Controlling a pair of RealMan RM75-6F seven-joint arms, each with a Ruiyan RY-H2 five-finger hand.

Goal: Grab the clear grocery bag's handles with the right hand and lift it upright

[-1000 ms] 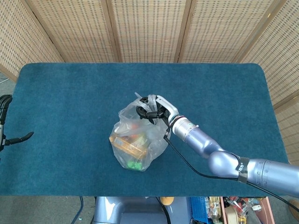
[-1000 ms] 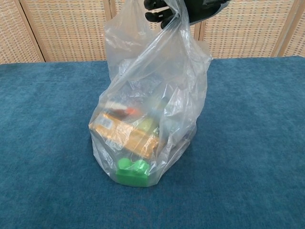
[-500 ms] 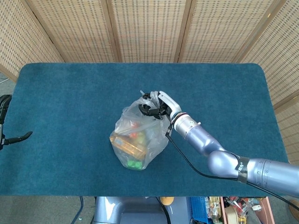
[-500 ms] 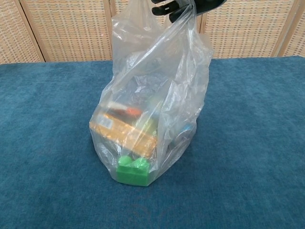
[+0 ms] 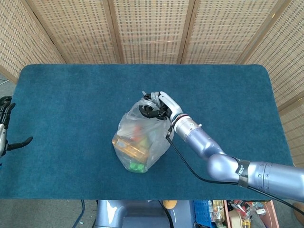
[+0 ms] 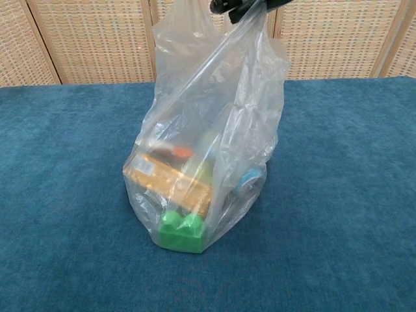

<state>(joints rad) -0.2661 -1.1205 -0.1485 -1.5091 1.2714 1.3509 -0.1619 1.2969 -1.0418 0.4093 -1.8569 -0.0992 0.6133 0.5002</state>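
Observation:
The clear grocery bag [image 5: 140,140] [image 6: 208,149] stands upright on the blue table [image 5: 71,95], its base resting on the cloth. Inside it I see an orange box [image 6: 172,182], a green block [image 6: 180,231] and a bluish round item. My right hand [image 5: 156,107] [image 6: 239,6] grips the bunched handles [image 5: 148,102] above the bag, pulling the plastic taut; in the chest view only its dark fingertips show at the top edge. My left hand [image 5: 5,135] hangs at the far left edge of the head view, off the table, holding nothing, fingers apart.
A wicker folding screen [image 5: 152,28] lines the back of the table. My right arm [image 5: 228,161] stretches from the lower right across the front of the table. Crates of clutter [image 5: 237,213] sit on the floor below the front edge.
My right hand has risen with the handles, almost leaving the top of the chest view. The bag has barely changed shape. My left hand shifted slightly at the left edge.

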